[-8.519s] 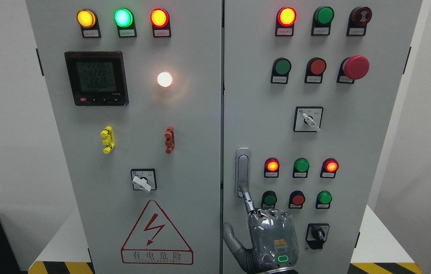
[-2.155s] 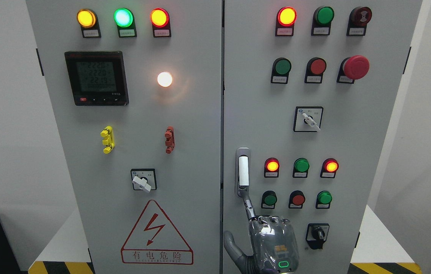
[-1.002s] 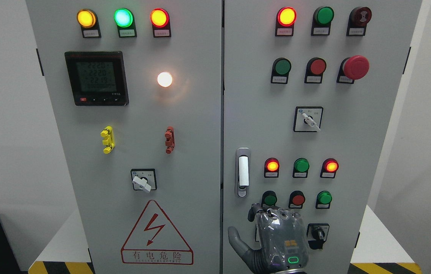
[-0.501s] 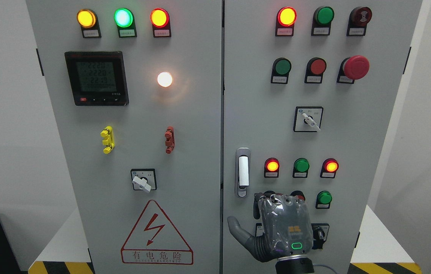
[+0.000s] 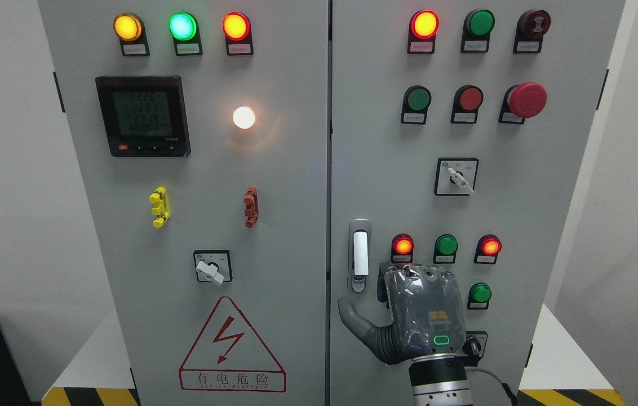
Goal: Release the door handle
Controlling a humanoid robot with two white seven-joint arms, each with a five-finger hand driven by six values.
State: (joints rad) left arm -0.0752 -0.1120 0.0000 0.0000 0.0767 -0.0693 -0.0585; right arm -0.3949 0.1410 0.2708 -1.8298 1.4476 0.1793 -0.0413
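The grey robot hand (image 5: 409, 307) has come off the slim silver door handle (image 5: 359, 255) and now sits just right of it, fingers curled, thumb out, holding nothing. The handle stands free on the grey cabinet door (image 5: 522, 214), so the release looks done.

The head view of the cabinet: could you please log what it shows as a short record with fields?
scene: grey two-door electrical cabinet
handle: silver recessed door handle with white lever, on the right door's left edge
right hand: beside and below the handle, apart from it, fingers curled, holding nothing
left hand: not in view
covered by hand: part of the lower button row
emergency stop: red mushroom button, upper right
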